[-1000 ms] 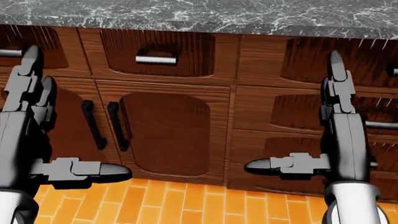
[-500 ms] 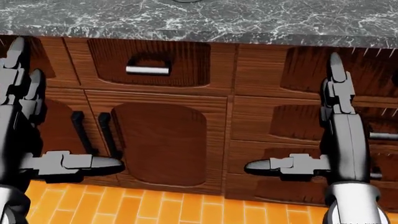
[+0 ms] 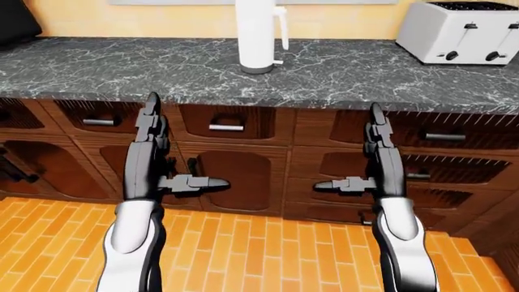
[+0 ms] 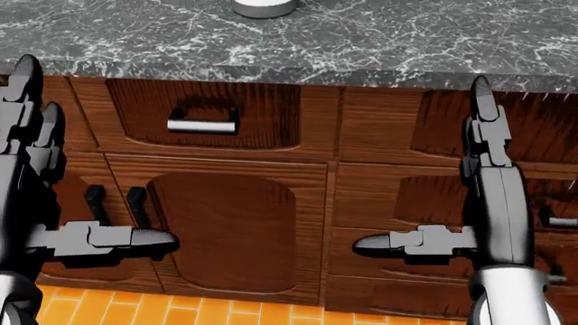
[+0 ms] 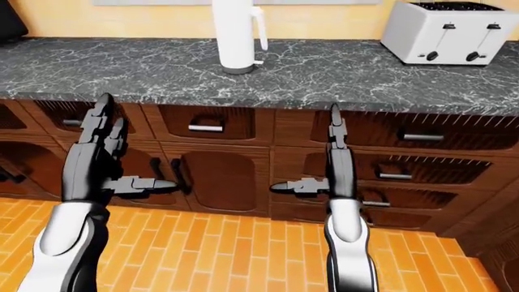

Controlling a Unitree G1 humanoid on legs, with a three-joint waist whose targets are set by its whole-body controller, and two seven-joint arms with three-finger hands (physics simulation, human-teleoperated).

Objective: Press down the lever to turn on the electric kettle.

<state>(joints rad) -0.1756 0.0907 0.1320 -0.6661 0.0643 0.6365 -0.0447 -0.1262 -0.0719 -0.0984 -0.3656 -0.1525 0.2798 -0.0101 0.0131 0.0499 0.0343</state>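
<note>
Your tall white cylindrical electric kettle (image 3: 258, 33) w/ a slim side handle stands upright on the dark grey, white-veined marble-look countertop (image 3: 341, 76), far side, a bit left of centre in the left-eye view. Its top is cut off by the frame, so can't tell if anything's in it. A small tab at the base on its right side may be the lever; too small to be sure.

Far right on the same counter sits a boxy silver two-slot toaster (image 5: 446, 33) w/ two black knobs and two side sliders; slots' contents don't show. A black object (image 3: 16, 21) is cut off at far left; can't tell what it is.

Under the counter: dark reddish wood-grain cabinet fronts (image 4: 225, 230) w/ recessed panels, brushed-metal bar pulls on the drawers, black handles on the doors. All shut. Floor is orange plank tiling (image 3: 260, 243).

Your left hand (image 3: 154, 152) and right hand (image 3: 377, 155), both dark grey, jointed and blocky, hang near you, level w/ the drawers, well apart from the kettle. Both released: fingers straight up, thumbs pointing inward, grasping nothing.

No readable writing or brand anywhere.
</note>
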